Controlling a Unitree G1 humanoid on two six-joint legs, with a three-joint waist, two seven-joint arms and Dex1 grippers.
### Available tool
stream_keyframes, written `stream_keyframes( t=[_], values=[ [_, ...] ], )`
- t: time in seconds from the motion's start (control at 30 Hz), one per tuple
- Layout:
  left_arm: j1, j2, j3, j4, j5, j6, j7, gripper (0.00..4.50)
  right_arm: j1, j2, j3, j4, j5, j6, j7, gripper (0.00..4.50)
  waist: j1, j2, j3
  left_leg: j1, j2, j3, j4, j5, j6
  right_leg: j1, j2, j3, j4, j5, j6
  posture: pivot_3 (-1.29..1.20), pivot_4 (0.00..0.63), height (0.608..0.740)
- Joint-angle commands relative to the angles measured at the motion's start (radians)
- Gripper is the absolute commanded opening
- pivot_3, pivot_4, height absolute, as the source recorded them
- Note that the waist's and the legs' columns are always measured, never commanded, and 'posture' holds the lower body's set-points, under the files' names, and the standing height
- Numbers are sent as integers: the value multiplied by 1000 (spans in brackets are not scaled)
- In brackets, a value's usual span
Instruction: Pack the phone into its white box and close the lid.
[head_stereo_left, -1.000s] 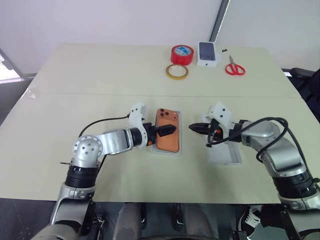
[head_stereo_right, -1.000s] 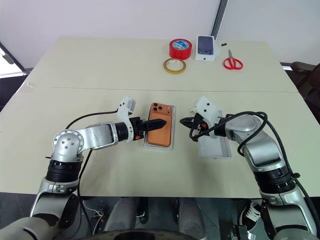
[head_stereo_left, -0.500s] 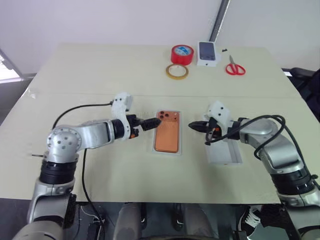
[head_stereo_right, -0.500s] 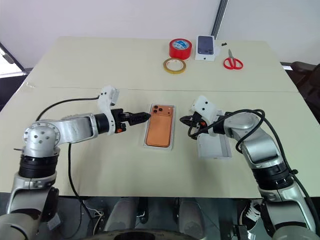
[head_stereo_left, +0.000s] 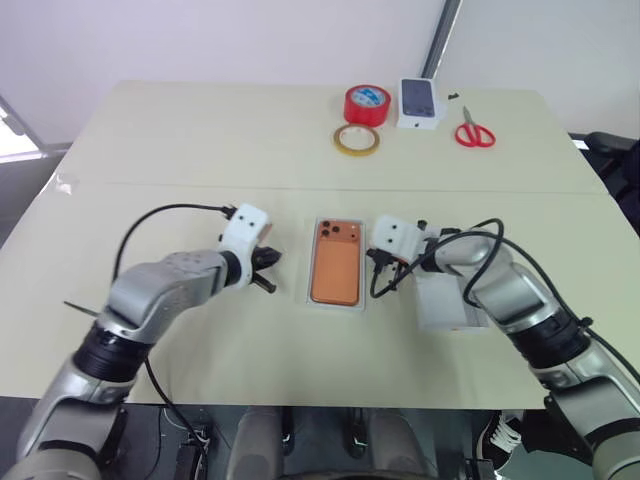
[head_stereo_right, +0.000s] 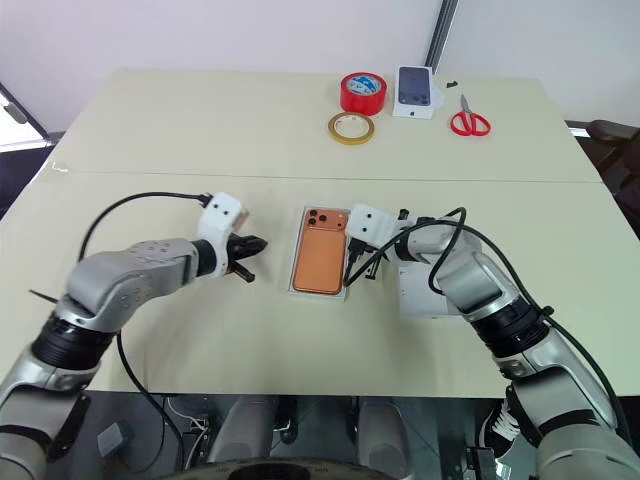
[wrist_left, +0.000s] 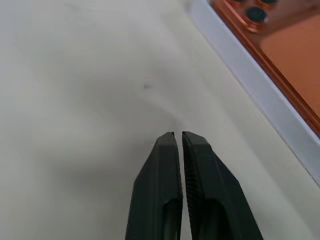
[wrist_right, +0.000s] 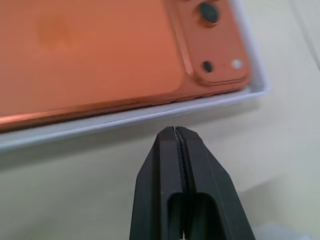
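1. Left eye view: the right gripper (head_stereo_left: 375, 268) is largely lying under its white wrist housing and a loop of black cable, so its fingertips are hard to make out here. The phone (head_stereo_left: 335, 262) is lying camera side up inside the white box (head_stereo_left: 364, 280), in the middle of the table (head_stereo_left: 200, 140). The left gripper (head_stereo_left: 268, 270) is sitting just beside the box's left side, apart from it, fingers nearly together and holding nothing. The lid (head_stereo_left: 445, 305) is resting on the table to the right of the box, partly covered by the right forearm.

2. Right eye view: the right gripper is pointing at the box's right edge, very close to it; contact is impossible to confirm. At the far edge a red tape roll (head_stereo_right: 363, 92), a yellow tape ring (head_stereo_right: 351, 127), a small box printed with a dark phone (head_stereo_right: 417, 91) and red scissors (head_stereo_right: 467, 119) are lying well apart from the work.

3. Left wrist view: the box and phone are being cut off at the corner. The black fingers (wrist_left: 167, 190) are nearly together, empty, over bare table, near the box rim.

4. Right wrist view: the fingers (wrist_right: 200, 195) are closed flat against each other, gripping nothing, tips just short of the white rim, the phone's camera bump (wrist_right: 212, 42) lying beyond it.
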Motion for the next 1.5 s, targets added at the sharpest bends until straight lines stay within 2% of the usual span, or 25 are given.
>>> stream_keyframes(
  t=[0.03,0.27,0.63,0.87,1.3,1.5],
  values=[
    [-42,-50,-59,5,77,-5,-68,150,-39,13,20,-20,-44,-36,15,0,0,0,0,0,1,0,0,0,0,0,1,0,0,0,0,0,150,740],
    [-85,-142,-123,13,146,25,-180,150,-19,-2,8,-68,-60,-34,60,0,1,0,0,1,0,0,4,1,0,2,4,0,3,0,1,0,150,740],
    [-204,-348,-251,149,278,-6,-346,150,164,-212,-122,-245,-26,-5,170,0,34,1,0,0,0,-2,15,-5,9,9,1,-1,1,0,1,0,150,740],
    [-250,-466,-292,240,354,-27,-421,150,266,-284,-212,-247,-24,-9,180,0,32,1,0,0,-2,-2,17,-7,11,10,-1,-2,0,0,1,0,150,740],
    [-242,-481,-263,236,414,3,-466,150,281,-290,-243,-187,-41,-39,160,0,28,1,0,1,-2,-3,17,-7,12,11,-1,-2,1,-1,2,0,150,740],
    [-229,-437,-184,197,411,20,-459,150,255,-370,-297,-191,-42,-64,194,0,27,1,0,1,-2,-3,18,-6,12,10,-1,-2,1,-1,2,0,150,740]
  ],
)
